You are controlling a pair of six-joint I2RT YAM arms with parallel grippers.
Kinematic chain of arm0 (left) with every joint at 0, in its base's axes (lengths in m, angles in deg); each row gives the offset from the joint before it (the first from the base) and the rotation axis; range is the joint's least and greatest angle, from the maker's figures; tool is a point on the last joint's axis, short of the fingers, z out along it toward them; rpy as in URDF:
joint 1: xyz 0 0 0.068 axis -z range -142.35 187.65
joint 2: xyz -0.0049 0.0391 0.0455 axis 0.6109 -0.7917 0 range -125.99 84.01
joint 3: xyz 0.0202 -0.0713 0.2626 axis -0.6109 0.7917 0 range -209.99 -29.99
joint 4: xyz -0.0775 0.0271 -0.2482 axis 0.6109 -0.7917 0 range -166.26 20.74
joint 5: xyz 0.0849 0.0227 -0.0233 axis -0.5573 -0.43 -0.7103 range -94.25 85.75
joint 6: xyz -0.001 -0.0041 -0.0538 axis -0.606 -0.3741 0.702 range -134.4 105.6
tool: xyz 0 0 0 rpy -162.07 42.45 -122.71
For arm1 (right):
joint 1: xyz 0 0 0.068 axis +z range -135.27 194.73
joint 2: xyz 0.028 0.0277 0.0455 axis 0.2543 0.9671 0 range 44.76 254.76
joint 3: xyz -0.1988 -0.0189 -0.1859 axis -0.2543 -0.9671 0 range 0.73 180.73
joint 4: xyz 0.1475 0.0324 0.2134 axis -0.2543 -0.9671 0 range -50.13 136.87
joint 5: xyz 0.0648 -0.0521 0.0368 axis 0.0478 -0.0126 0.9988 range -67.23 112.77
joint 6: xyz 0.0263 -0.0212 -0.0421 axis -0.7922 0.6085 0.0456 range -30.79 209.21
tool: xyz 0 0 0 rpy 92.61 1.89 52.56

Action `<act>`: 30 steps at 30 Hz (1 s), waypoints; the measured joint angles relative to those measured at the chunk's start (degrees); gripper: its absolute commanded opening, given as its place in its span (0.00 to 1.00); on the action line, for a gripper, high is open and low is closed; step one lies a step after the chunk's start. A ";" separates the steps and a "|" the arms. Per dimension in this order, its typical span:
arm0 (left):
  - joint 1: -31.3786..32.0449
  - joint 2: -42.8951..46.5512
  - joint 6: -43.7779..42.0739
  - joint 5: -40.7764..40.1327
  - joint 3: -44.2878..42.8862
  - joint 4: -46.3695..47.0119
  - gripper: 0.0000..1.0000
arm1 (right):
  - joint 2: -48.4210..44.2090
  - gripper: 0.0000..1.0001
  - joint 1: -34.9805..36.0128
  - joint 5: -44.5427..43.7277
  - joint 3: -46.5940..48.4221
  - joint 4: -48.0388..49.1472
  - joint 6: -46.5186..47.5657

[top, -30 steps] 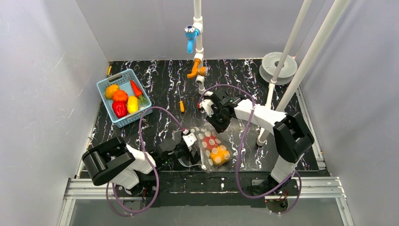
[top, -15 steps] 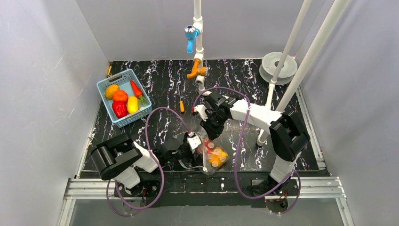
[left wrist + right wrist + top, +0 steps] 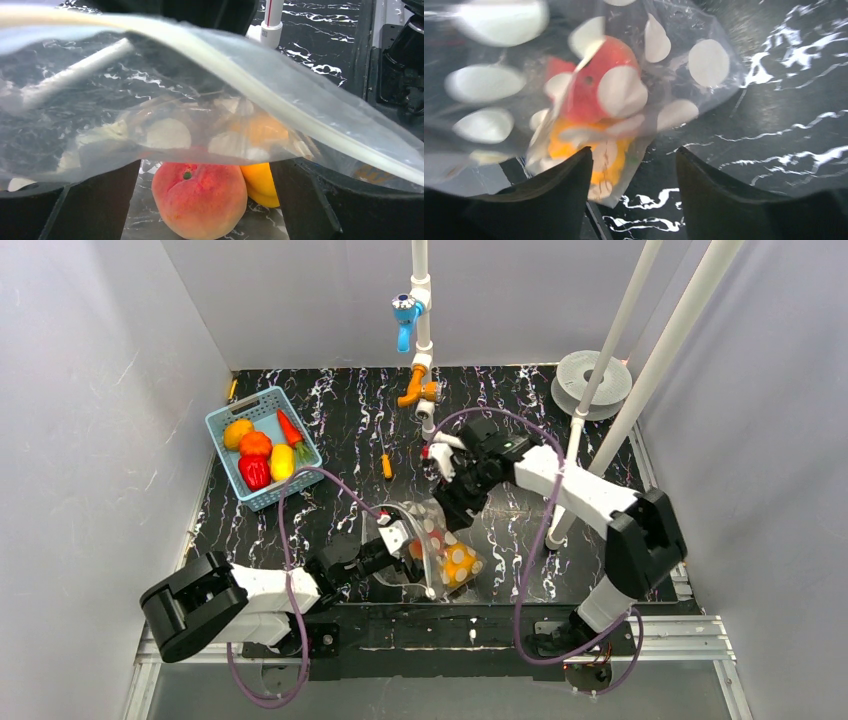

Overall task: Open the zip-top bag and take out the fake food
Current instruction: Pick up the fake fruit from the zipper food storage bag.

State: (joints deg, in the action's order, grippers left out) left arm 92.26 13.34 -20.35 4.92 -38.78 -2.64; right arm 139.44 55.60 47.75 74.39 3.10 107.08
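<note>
The zip-top bag (image 3: 447, 552), clear with white dots, lies near the front of the table with its mouth toward my left gripper (image 3: 397, 539). In the left wrist view the bag's upper film and zip strip (image 3: 280, 100) drape over my open fingers. A red-orange peach (image 3: 200, 197) and a yellow-orange piece (image 3: 260, 182) lie between them, untouched. My right gripper (image 3: 453, 502) hovers open over the bag's far end. Its view shows the bag (image 3: 704, 65) below, with a red piece (image 3: 584, 90) and an orange piece (image 3: 561, 145) inside.
A light blue basket (image 3: 243, 401) with several fake fruits stands at the back left. A small orange-handled screwdriver (image 3: 386, 465) lies mid-table. A white pipe with valves (image 3: 422, 390) rises at the back, a slanted white post (image 3: 563, 490) right of the bag, and a grey spool (image 3: 590, 380) behind it.
The left arm has raised its gripper at the bag's mouth. The bag's mouth has been lifted open, and the bag has barely shifted. The right gripper has drawn back slightly from the bag.
</note>
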 measured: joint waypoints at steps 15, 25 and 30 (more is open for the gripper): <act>0.00 -0.10 -1.88 -1.34 0.95 -5.66 0.98 | -3.52 0.87 -1.05 12.36 -0.81 -1.28 1.77; 0.00 1.13 -1.73 -1.73 0.95 -6.42 0.98 | 0.57 0.01 3.75 9.75 -1.35 -0.98 -0.29; -0.01 1.13 -1.96 -2.11 1.03 -6.67 0.98 | 1.31 0.01 3.77 7.62 -1.31 -1.04 -1.04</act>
State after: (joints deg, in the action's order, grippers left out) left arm 92.26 14.47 -22.31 2.81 -37.75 -9.30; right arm 140.75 59.37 55.36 73.08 2.06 106.04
